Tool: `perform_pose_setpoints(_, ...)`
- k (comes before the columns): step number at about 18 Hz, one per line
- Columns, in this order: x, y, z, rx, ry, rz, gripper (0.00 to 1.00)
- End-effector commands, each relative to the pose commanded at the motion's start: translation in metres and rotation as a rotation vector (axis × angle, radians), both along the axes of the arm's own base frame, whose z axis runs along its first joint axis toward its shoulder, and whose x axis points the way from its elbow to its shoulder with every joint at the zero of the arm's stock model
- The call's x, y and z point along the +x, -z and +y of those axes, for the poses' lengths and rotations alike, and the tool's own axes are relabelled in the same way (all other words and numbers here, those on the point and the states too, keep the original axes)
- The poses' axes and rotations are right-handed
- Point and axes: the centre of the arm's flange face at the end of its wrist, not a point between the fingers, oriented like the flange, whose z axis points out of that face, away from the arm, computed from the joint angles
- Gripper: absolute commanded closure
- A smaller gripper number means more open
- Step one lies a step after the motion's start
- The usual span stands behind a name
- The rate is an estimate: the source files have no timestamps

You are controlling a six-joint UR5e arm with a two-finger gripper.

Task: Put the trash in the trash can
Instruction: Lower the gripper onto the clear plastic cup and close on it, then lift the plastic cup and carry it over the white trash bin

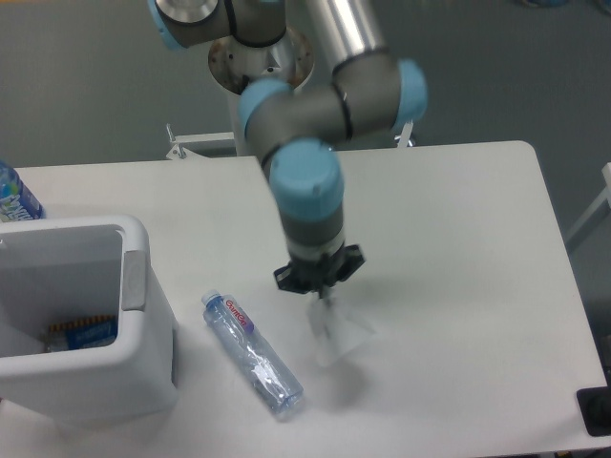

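The arm (329, 91) comes down from the 12 o'clock edge, bends at a grey elbow with blue caps, and drops its last link almost straight down over the middle of the table (458, 239); the gripper (325, 303) points downward, its black body splayed just above the fingers; the fingers look drawn close together on the top edge of the plastic bag (336, 334), which hangs tilted below them, its lower end toward 5 o'clock, with its shadow on the table beneath; whether the bag touches the table I cannot tell.

One clear water bottle (252, 354) lies on its side at 7 o'clock from the gripper, cap toward 10 o'clock, base toward 4 o'clock, white-and-red label near the cap; it is apart from the bag and just beside the bin.

One white trash can (134, 286) stands at the 9 o'clock side of the table, open at the top, with something blue and striped (81, 332) lying at its bottom; one blue-labelled bottle (14, 196) shows partly at the 9 o'clock edge behind the can.

Count: one arm, one gripper, one bag, two bottles, one can.
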Motion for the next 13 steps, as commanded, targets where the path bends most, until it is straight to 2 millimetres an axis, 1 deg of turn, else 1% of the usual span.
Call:
perform_pose_setpoints(2,-0.001,-0.016,0.004,0.060,0.008,-0.011,0.99)
perform_pose_setpoints(3,0.002,-0.025,0.006,0.097,0.019,-0.024,0.99)
perform_pose_setpoints(6,0.011,-0.042,0.013,0.181,0.051,-0.062,0.99)
perform_pose_setpoints(7,0.016,-0.050,0.013,0.206,0.067,-0.068,0.99)
perform_pose_setpoints(10,0.029,-0.062,0.022,0.298,0.121,-0.093,0.99)
perform_pose_setpoints(11,0.034,-0.070,0.024,0.335,0.137,-0.091,0.99)
perform_pose_setpoints(13,0.055,-0.090,0.031,0.402,0.199,-0.074,0.99)
